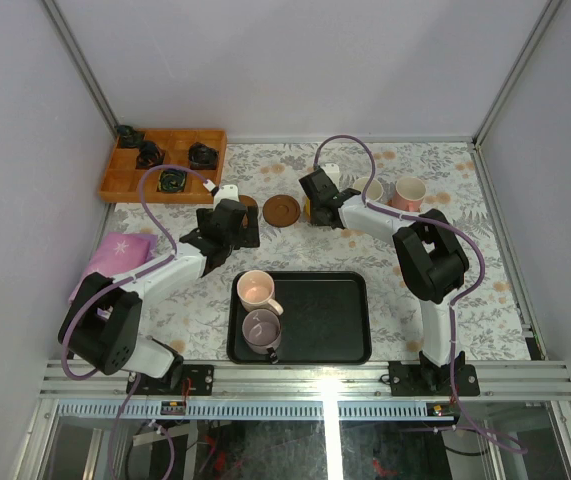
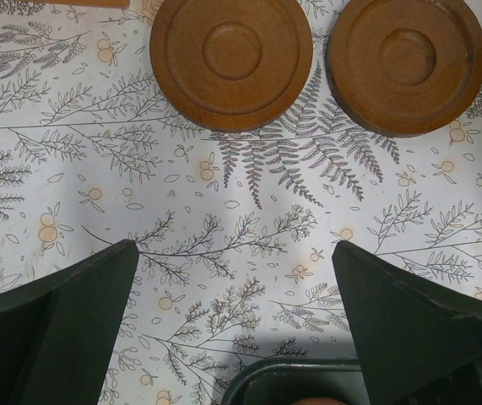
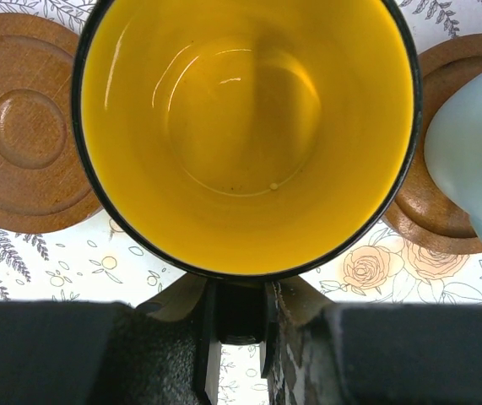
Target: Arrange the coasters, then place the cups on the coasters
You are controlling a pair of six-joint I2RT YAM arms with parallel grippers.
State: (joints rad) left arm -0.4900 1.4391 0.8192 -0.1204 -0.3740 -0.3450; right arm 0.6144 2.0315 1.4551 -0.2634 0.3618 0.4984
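My right gripper (image 3: 239, 314) is shut on the dark handle of the yellow cup (image 3: 245, 126), whose black-rimmed mouth fills the right wrist view and hides what is under it. A brown coaster (image 3: 25, 122) lies to its left. Another coaster (image 3: 426, 181) to its right carries a pale cup (image 3: 477, 135). From above, the right gripper (image 1: 317, 195) is beside a bare coaster (image 1: 282, 210). My left gripper (image 1: 233, 228) hangs open over the tablecloth, in front of two coasters (image 2: 230, 59) (image 2: 405, 63). A pink cup (image 1: 257, 290) and a mauve cup (image 1: 262, 330) stand on the black tray (image 1: 325, 330).
Two more cups, a white one (image 1: 370, 190) and a pinkish one (image 1: 409, 192), stand right of the right gripper. A wooden box (image 1: 125, 183) with small black objects sits at the back left. A pink cloth (image 1: 115, 255) lies at the left. The tray's rim (image 2: 300, 371) shows below the left fingers.
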